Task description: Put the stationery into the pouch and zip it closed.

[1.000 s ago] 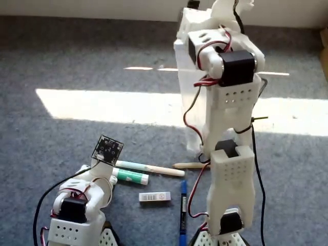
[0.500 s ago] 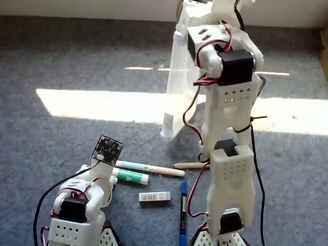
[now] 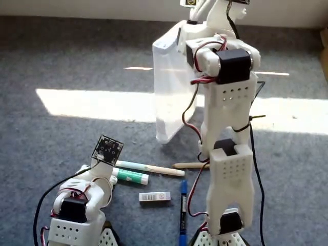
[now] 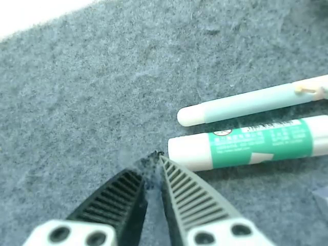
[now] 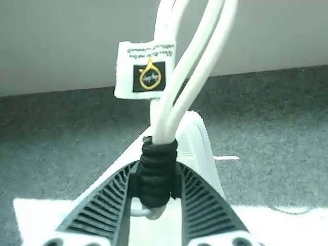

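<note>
**Clerk:** Entry one, the right gripper (image 5: pixel 158 171)?

**Checker:** Jaws narrow, clamping the black binding (image 5: pixel 156 154) on the pouch's white cord (image 5: pixel 177 77); a small label (image 5: pixel 145 69) is hanging off the cord just above it.

**Clerk:** Entry two, the left gripper (image 4: pixel 155 160)?

**Checker:** Nearly closed, tips meeting, holding nothing; it is resting on the grey carpet (image 3: pixel 77 61) just beside the cap end of the glue stick (image 4: pixel 246 143).

**Clerk:** The pouch (image 3: pixel 169 87)?

**Checker:** Translucent, dangling from that cord well beyond the glue stick; whether its lower corner is touching the carpet, I cannot tell; likewise whether the zip is standing open.

**Clerk:** Remaining stationery, all measured from the glue stick?

**Checker:** Pale pen (image 3: pixel 148 167) lying alongside it, just on the pouch side; wooden stick (image 3: pixel 190 165) past that pen's far end; eraser (image 3: pixel 155 197) near, on the side toward the arm bases; blue pen (image 3: pixel 183 210) beyond the eraser; nothing is sitting in the pouch yet.

**Clerk:** Hazards?

**Checker:** My judgement only: hung by one cord, the pouch is likely to swing or twist, turning its mouth away from the glue stick; the cord could slide through the ribbed jaws; the round glue stick may roll if the closed tips are nudging it before opening.
</note>
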Controlling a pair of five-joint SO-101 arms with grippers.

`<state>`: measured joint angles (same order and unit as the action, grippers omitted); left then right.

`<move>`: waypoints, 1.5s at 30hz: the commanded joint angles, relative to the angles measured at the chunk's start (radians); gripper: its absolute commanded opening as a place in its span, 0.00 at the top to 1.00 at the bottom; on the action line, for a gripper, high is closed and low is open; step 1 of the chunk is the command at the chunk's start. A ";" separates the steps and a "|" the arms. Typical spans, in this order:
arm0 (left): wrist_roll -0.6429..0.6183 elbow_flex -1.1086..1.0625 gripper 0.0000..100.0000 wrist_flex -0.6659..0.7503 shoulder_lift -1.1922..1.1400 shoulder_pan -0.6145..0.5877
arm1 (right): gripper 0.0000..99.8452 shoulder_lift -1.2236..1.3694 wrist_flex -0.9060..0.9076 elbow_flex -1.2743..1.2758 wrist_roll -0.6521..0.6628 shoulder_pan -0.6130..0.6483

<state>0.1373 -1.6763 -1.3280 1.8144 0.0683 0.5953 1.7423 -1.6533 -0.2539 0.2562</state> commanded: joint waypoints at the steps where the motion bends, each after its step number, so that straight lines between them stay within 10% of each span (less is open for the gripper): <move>1: -0.012 -0.019 0.99 -0.006 0.002 -0.002 | 0.99 -0.099 0.021 -0.108 0.002 0.004; 25: -0.012 -0.019 0.99 -0.006 0.002 -0.002 | 1.00 -0.206 0.027 -0.091 0.084 -0.019; 45: -0.012 -0.019 0.99 -0.006 0.002 -0.002 | 1.00 -0.722 0.021 0.848 0.080 -0.041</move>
<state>0.1373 -1.6763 -1.3280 1.8144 0.0683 -0.0184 1.7484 -0.8999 -0.1818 0.2271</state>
